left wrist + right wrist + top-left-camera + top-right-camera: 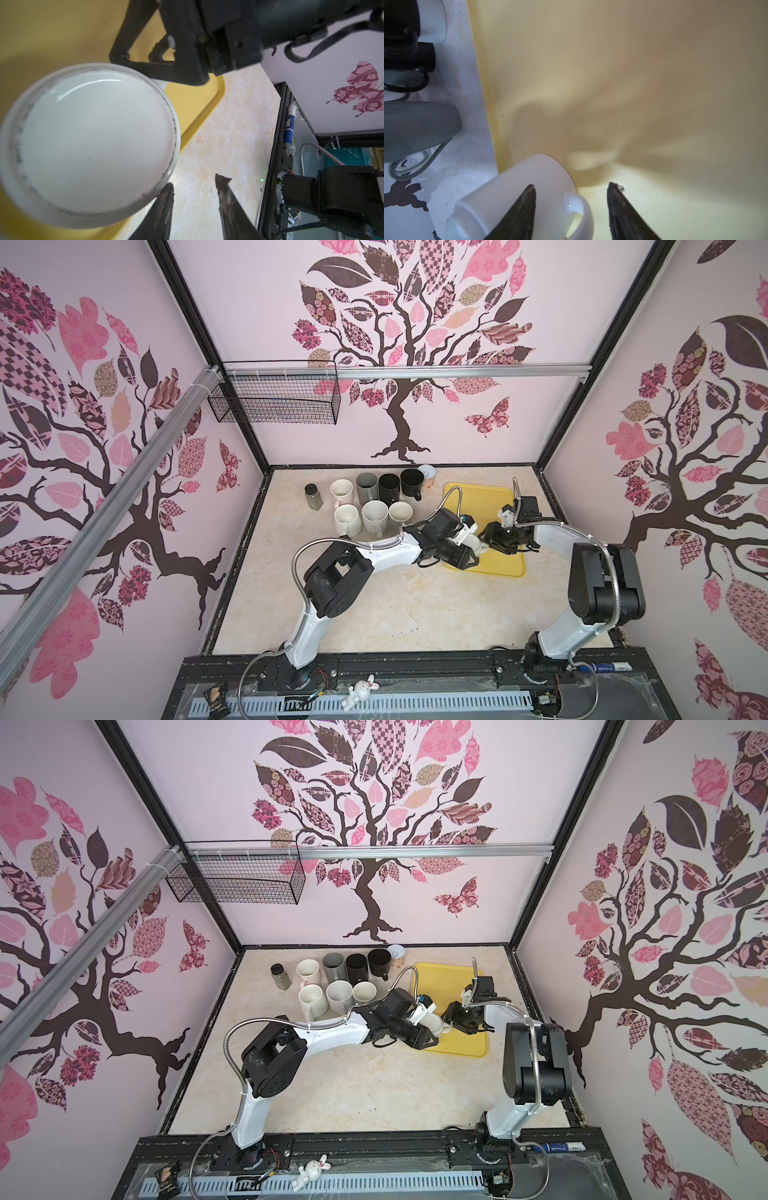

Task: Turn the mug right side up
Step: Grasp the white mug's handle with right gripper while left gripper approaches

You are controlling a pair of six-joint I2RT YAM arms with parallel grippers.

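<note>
At the far left of the table (374,605) stands a small jar (313,497). Just to its right is a cluster of upright mugs (375,514), white ones nearer and a grey and two black ones farther back, mouths up. A small patterned cup (427,475) sits at the far end of that row.

The left arm reaches across the middle to the near left corner of the yellow tray (482,497). The left gripper (195,185) is released: its two fingers (164,209) stand apart with only bare table showing between them. One of them is close against the edge of the white mug's base, but I cannot tell if they touch.

The white mug (478,546) is on the tray near its left edge, between the two grippers. It is not upright. Its flat base faces the left wrist camera and its handle (579,209) points toward the right arm. Whether it lies fully on its side or only leans is not clear.

The right gripper (572,186) is low over the tray, just right of the mug. It is also released: one finger (519,212) lies across the mug's body, the other is out over bare tray, and the handle sits loose in the gap. The rest of the tray is bare.
</note>
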